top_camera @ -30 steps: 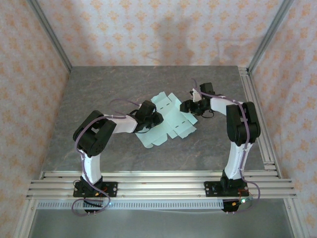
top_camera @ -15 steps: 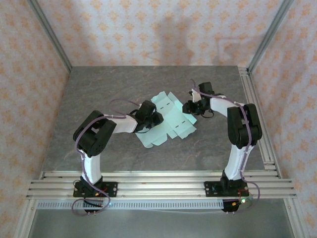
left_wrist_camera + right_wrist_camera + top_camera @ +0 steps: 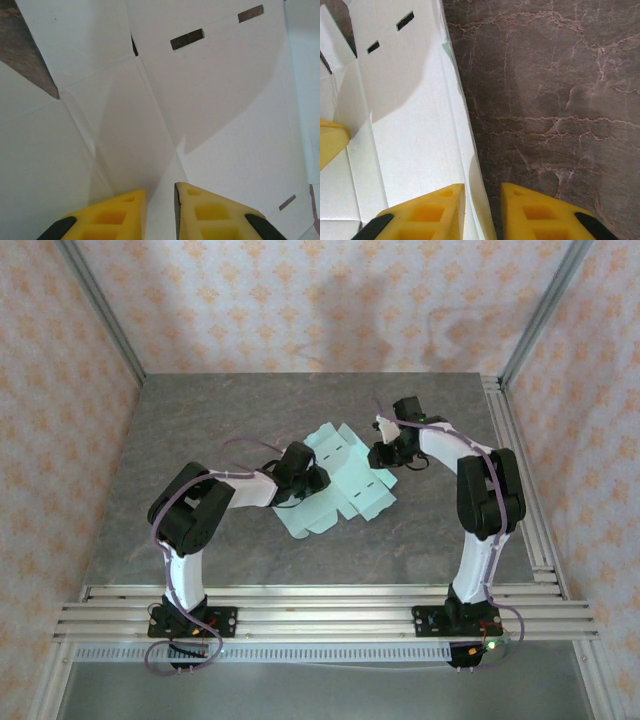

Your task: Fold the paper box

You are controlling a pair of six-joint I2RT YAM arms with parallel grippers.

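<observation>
Right gripper: fingers have drawn in from about half spread to a narrow gap. They now straddle the right-hand edge of the paper box, with one pad over the card and the other on the table side of that edge. Its wrist has also shifted slightly toward the far side of the sheet.

Left gripper: unchanged, with the fingers close together on a raised crease at the sheet's opposite, left side.

The sheet itself has not moved.

Judgement: once the right side is secured, a flap can be lifted or creased next. No fold on the right edge is made yet.

Orientation: the sheet lies flat and unfolded between the two grippers, skewed to the table edges. Its long axis appears to run obliquely from far-left to near-right, along the row of slots. This is uncertain, as the left gripper covers part of it.
</observation>
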